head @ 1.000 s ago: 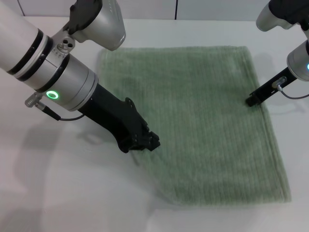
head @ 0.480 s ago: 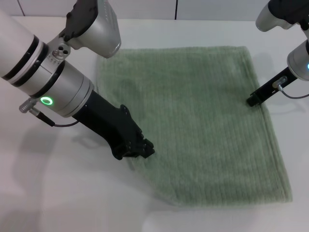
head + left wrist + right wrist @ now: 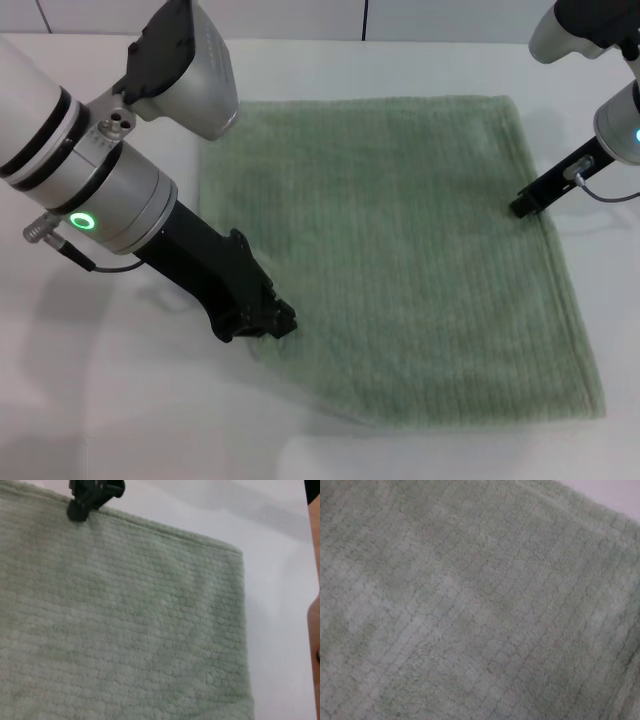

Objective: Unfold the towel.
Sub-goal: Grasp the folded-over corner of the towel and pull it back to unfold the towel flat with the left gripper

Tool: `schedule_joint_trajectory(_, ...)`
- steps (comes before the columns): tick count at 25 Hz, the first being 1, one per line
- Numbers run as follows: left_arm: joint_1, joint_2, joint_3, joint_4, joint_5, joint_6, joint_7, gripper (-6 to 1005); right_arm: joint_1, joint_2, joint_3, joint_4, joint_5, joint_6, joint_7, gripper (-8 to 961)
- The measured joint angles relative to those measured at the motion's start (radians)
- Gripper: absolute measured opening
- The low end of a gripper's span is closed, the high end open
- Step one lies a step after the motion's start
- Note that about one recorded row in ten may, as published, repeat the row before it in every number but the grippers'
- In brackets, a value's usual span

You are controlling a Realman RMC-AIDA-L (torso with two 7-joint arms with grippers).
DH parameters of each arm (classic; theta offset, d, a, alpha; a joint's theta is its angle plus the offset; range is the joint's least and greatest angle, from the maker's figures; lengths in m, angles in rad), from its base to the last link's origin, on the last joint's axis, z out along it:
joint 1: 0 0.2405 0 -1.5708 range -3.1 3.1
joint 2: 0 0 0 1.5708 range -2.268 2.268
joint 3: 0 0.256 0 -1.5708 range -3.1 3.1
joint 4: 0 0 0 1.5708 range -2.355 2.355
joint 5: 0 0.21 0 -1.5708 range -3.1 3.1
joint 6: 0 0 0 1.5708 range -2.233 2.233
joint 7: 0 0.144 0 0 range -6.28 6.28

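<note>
The sage-green ribbed towel (image 3: 400, 250) lies spread out on the white table. My left gripper (image 3: 272, 323) is raised at the towel's left edge, near its front corner, shut on the hem. My right gripper (image 3: 522, 207) is at the towel's right edge, its fingers together on the hem. It also shows far off in the left wrist view (image 3: 92, 495), at the towel's (image 3: 125, 630) edge. The right wrist view holds towel (image 3: 470, 605) pile from close up and a bit of white table at the top right corner.
The white table (image 3: 130, 400) shows bare to the left of and in front of the towel. A narrow strip of table (image 3: 600, 250) runs along the towel's right side. A wall panel rises behind the table's far edge.
My left gripper has moved left and toward the front, and the towel's left edge has come with it, so the cloth now spreads wider. The right gripper has not moved.
</note>
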Motion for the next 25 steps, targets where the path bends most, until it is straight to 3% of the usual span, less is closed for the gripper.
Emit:
schedule_joint_trajectory(13,-0.008,0.001,-0.021,-0.031,0.025,0.016,0.036,66,0.006,0.001,0.0,0.002,0.0,0.003,0.0,0)
schedule_joint_trajectory(18,-0.003,0.002,-0.044,-0.03,0.027,0.021,0.056,260,0.01,0.003,0.0,0.011,0.0,0.005,0.0,0)
schedule_joint_trajectory(22,-0.001,0.002,-0.095,-0.028,0.028,0.015,0.091,493,0.011,0.003,0.0,0.012,0.0,0.005,0.001,-1)
schedule_joint_trajectory(25,-0.001,-0.005,-0.146,-0.032,0.017,-0.019,0.136,524,0.012,0.003,0.0,0.012,0.0,0.005,0.002,-1)
